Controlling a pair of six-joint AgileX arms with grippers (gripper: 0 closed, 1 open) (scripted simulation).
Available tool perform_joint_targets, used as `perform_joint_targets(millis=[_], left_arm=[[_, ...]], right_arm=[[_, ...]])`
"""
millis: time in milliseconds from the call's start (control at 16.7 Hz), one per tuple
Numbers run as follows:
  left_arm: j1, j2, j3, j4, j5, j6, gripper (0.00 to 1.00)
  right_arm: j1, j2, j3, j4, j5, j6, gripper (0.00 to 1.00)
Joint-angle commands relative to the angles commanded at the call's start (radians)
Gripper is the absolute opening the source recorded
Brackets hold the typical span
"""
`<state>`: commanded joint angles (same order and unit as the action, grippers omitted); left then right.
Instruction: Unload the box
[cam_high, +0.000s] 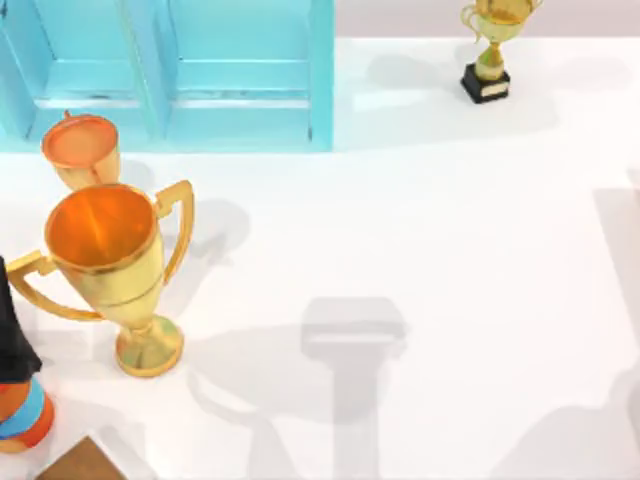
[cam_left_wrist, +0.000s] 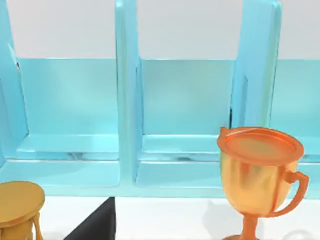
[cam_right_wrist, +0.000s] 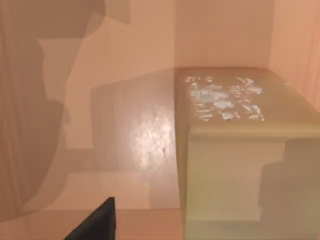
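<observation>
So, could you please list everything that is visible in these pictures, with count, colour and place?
shelf unit: one, light blue, with open compartments, far left of the table.
large trophy: one, gold with two handles, near left, standing upright.
copper cup: one, orange-copper, between the large trophy and the shelf unit.
small trophy: one, gold on a black base, far right.
wooden item: one, brown, only a corner seen at the near left edge.
pale box: one, cream, inside a wooden enclosure, right wrist view.
table: one, white.
left arm: black with orange and blue, at the left edge.
</observation>
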<state>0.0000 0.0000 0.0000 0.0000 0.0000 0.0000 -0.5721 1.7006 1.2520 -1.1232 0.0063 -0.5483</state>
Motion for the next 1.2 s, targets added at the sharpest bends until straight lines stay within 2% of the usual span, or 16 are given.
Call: perform_joint_targets(millis=[300,660,1200], left_arm=[[0.0,0.0,0.0,0.0,0.0,0.0,1.0],[0.0,0.0,0.0,0.0,0.0,0.0,1.0],[0.0,0.0,0.0,0.0,0.0,0.0,1.0]], right_arm=[[0.0,0.064,-0.163,0.241,0.0,0.0,1.0],[-0.001,0.077,-0.195,0.279,0.0,0.0,1.0],[-0.001,0.077,-0.195,0.279,0.0,0.0,0.32]])
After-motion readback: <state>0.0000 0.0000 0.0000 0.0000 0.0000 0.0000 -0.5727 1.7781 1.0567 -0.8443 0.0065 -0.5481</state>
